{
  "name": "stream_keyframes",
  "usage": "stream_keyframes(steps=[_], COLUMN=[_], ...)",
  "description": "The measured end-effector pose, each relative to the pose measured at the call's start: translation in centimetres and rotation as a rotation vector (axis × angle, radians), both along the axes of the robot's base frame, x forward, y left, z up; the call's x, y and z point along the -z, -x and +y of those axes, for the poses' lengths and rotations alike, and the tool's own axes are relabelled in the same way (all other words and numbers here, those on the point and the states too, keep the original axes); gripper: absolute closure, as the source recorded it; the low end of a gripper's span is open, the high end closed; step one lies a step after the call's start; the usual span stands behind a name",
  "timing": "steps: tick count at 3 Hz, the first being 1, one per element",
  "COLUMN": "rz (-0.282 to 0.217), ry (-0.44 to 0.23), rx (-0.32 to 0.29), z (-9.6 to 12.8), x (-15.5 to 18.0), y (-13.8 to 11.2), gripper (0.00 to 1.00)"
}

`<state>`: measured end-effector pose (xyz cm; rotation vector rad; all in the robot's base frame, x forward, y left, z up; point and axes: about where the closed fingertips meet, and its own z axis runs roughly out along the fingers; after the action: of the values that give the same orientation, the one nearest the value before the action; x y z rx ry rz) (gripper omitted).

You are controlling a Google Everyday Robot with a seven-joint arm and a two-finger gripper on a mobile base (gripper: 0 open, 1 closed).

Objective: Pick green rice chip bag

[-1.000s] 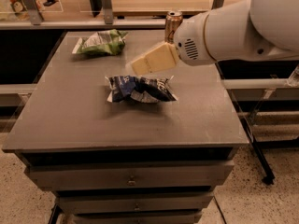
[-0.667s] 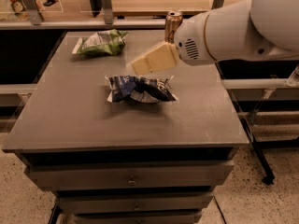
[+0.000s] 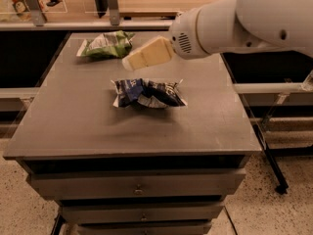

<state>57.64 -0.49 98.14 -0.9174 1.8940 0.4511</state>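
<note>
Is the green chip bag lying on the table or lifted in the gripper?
On the table: the green rice chip bag lies crumpled near the far left corner; the gripper hovers just right of it.

1. The green rice chip bag (image 3: 103,44) is a small, shiny green foil packet with a white printed panel. Its surface is crumpled and wrinkly.
2. It lies flat on the grey table (image 3: 73,126), in the far left part of the top, close to the back edge. Its long side runs left to right.
3. Nothing rests on the bag, and it looks sealed and puffy.
4. My gripper (image 3: 131,62) hangs in the air just right of the bag and a little nearer the front, above the table, apart from the bag.
</note>
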Motion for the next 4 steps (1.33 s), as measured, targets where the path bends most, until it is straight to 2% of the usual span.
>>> stream_keyframes(steps=[1, 3, 4], rz=[-0.028, -0.045, -0.017], ry=[0.025, 0.124, 0.130], rx=[0.000, -0.043, -0.072], z=[2.0, 5.7, 6.6], x=[1.1, 5.4, 7.3], y=[-3.9, -9.0, -11.6], gripper=[0.00, 0.00, 0.00])
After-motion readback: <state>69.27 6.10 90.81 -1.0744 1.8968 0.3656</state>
